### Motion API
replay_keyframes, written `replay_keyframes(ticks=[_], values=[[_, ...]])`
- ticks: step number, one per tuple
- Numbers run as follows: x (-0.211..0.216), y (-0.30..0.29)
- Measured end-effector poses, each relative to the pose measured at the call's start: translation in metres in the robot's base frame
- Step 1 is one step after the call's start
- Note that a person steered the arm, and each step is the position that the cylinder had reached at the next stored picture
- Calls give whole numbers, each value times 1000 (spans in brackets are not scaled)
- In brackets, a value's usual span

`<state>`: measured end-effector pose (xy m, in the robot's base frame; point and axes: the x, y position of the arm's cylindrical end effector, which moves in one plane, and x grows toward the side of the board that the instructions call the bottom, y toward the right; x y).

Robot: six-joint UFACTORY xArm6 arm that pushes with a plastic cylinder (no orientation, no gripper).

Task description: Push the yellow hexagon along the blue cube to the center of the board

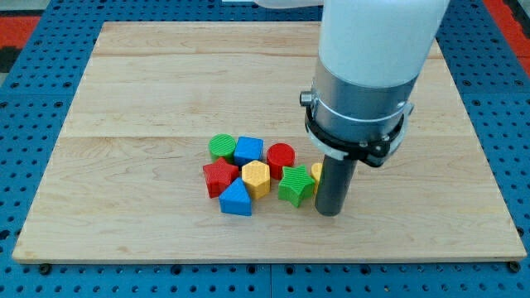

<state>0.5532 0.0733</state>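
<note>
The yellow hexagon (257, 178) lies in a tight cluster below the board's middle. The blue cube (248, 151) touches it from the view's top. My tip (330, 212) rests on the board at the cluster's right end, well to the right of the hexagon, with a green star (295, 185) between them. A second yellow block (315, 174) peeks out just left of the rod, mostly hidden; its shape cannot be made out.
A green cylinder (221, 147) sits left of the blue cube. A red cylinder (281, 156) sits right of it. A red star (219, 177) and a blue triangular block (236, 199) flank the hexagon at lower left. The wooden board (132, 99) lies on blue pegboard.
</note>
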Motion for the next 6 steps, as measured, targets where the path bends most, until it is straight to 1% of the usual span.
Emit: replay_keyframes(ticks=[1,2,3,4,6], values=[[0,0],[44,-1],[56,-40],[43,-65],[11,-82]])
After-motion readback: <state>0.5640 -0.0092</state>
